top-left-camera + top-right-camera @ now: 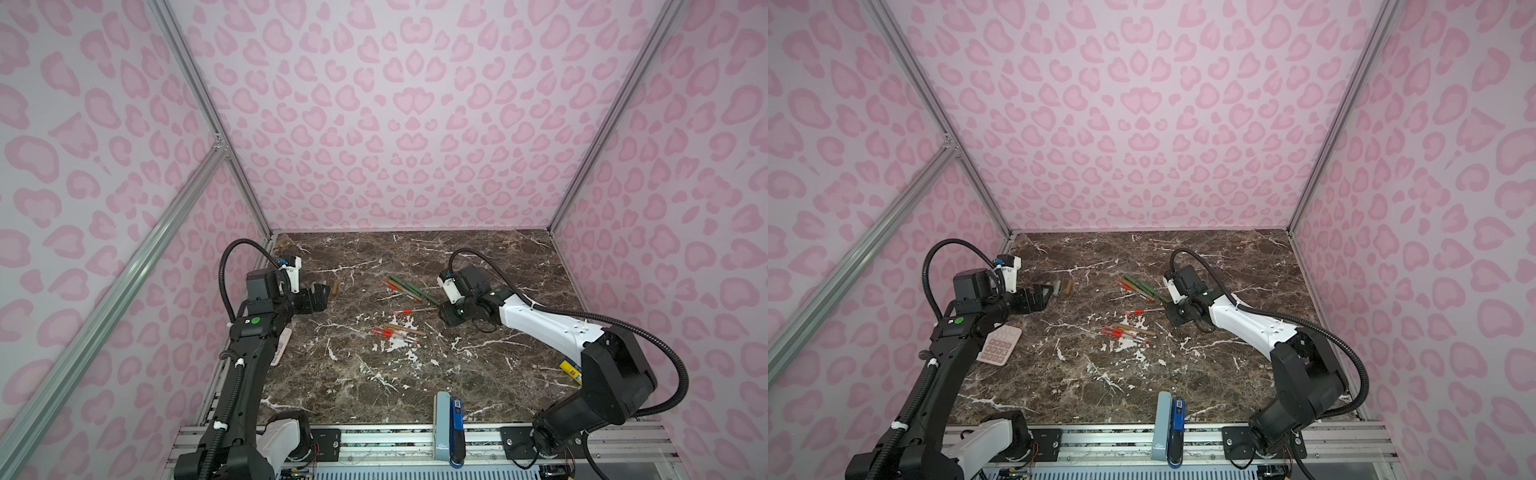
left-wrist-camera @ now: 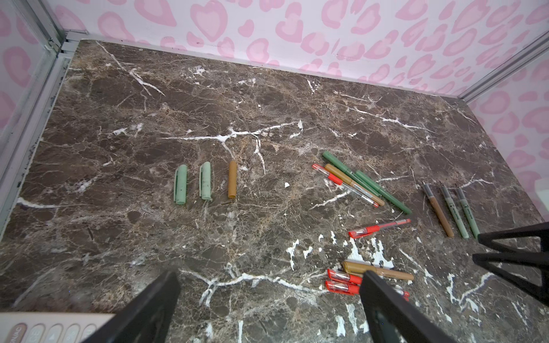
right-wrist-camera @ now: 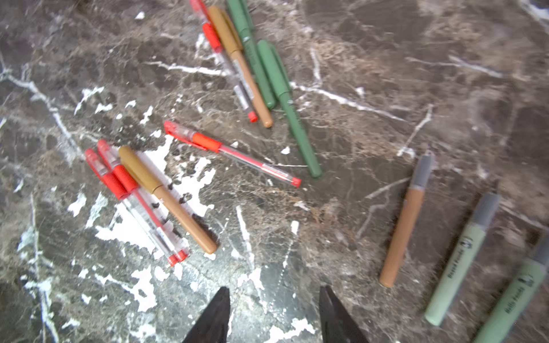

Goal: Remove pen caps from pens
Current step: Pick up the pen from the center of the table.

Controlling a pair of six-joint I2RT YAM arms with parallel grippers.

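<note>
Three loose pen caps lie in a row in the left wrist view: two pale green [image 2: 180,184] [image 2: 205,184] and one tan [image 2: 232,179]. Capped pens lie mid-table: a green, tan and red cluster [image 3: 252,65], a single red pen [image 3: 231,153], and a tan pen with two red ones [image 3: 139,196]. Three uncapped pens, one tan [image 3: 404,222] and two sage green [image 3: 460,258], lie side by side next to my right gripper [image 3: 274,291], which is open and empty above bare table. My left gripper [image 2: 270,277] is wide open and empty, near the caps.
A pink calculator [image 1: 998,345] lies beside the left arm. A blue and grey stapler [image 1: 449,424] stands at the front edge. A yellow-and-blue box [image 1: 571,370] peeks out behind the right arm. Pink patterned walls enclose three sides of the marble table [image 1: 374,382].
</note>
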